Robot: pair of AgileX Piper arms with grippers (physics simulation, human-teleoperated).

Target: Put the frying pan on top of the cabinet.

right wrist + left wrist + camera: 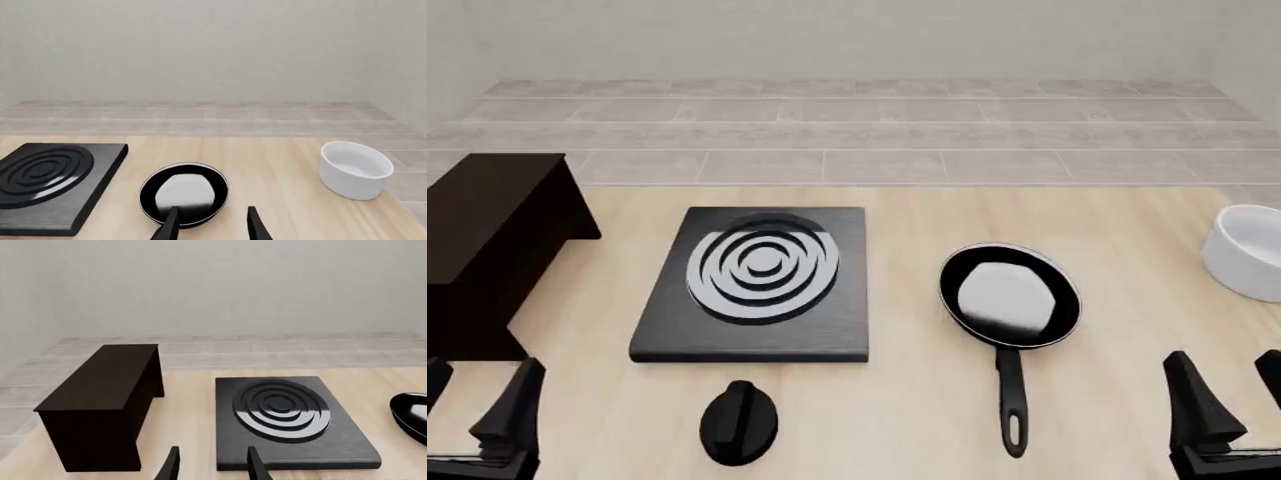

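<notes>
— What does the front view give you?

— I see the frying pan [1010, 296] flat on the bench [1121, 210], right of centre, handle toward me. The ringed black slab [758, 285] lies between it and the cabinet [487, 235] at far left. A black knob [739, 423] sits near the slab; a white bowl [1248, 250] is cut off at right.

— And the hands?

— My left hand [478, 410] and right hand [1225, 395] are both released, low, holding nothing.

— Left wrist?

— Cabinet beside the slab; only the pan's rim shows.

— Right wrist?

— The pan sits just past my fingertips [170, 225], its handle hidden.
</notes>
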